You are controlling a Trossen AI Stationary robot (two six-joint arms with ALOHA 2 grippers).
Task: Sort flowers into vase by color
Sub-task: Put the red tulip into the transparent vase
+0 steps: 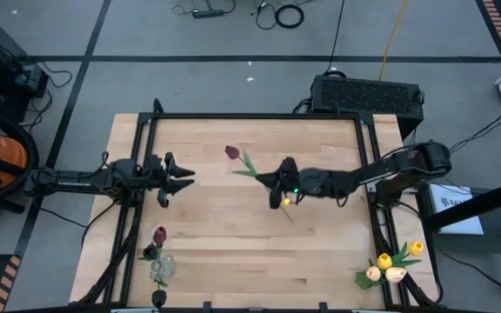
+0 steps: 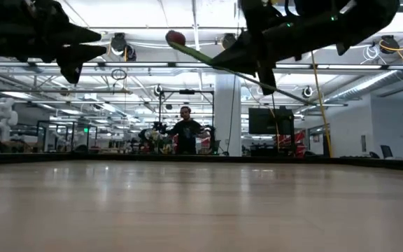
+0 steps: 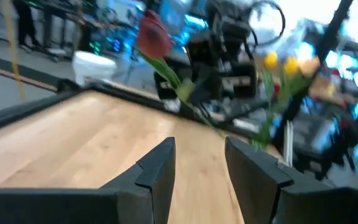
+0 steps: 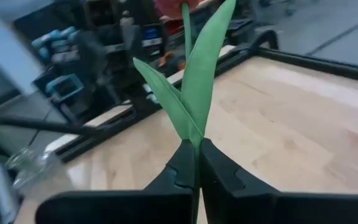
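High view: overhead, straight down | low view: level across table (image 2: 201, 203) (tabletop height) | wrist views: close, facing each other over table.

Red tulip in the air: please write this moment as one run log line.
right gripper: shut on red tulip, above table | left gripper: open, empty, facing it | vase: one red flower

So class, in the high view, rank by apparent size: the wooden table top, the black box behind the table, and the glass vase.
1. Wooden table top: by far the largest.
2. Black box: much smaller.
3. Glass vase: smallest.
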